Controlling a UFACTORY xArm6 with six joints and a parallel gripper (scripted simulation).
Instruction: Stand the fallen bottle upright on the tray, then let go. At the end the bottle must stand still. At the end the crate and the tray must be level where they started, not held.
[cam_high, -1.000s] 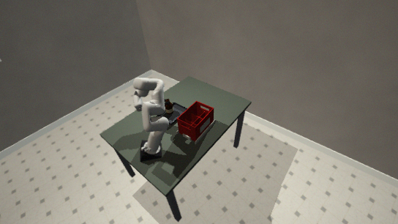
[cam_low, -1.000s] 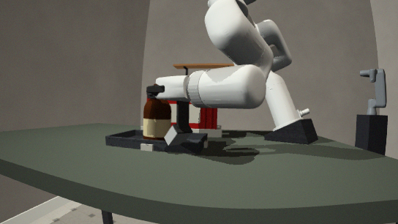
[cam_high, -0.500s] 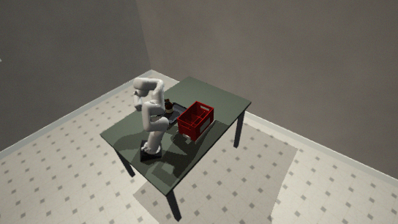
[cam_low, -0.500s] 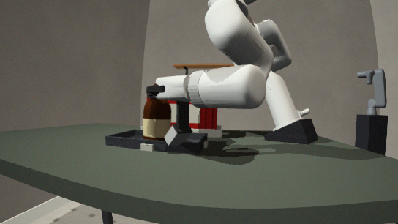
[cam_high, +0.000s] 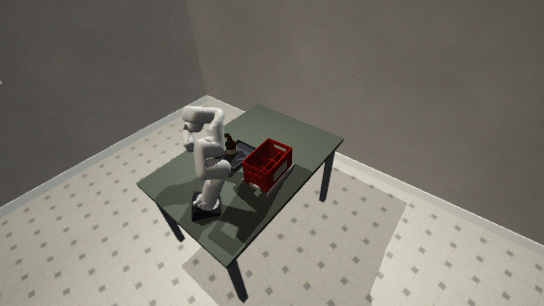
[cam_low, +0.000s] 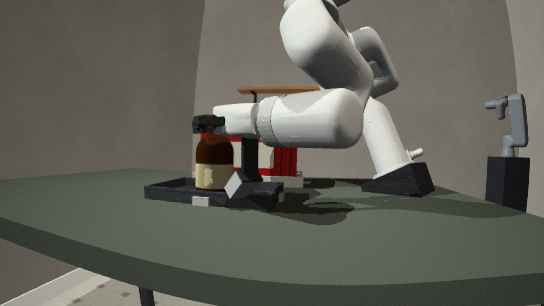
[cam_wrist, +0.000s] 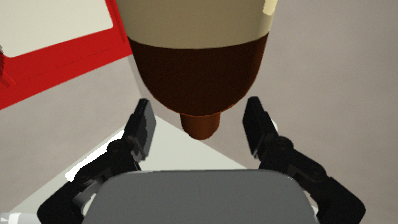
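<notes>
Brown bottle (cam_low: 214, 161) is standing upright on the dark tray (cam_low: 170, 191), next to the red crate (cam_high: 267, 163). Gripper (cam_wrist: 200, 125) is wide open around its neck, touching nothing.

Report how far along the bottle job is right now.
Done: the bottle stands upright on the tray, beside the red crate. In hand: the tool is open, its fingers apart from the bottle neck. Left: back the arm away and confirm the bottle stands still.
</notes>
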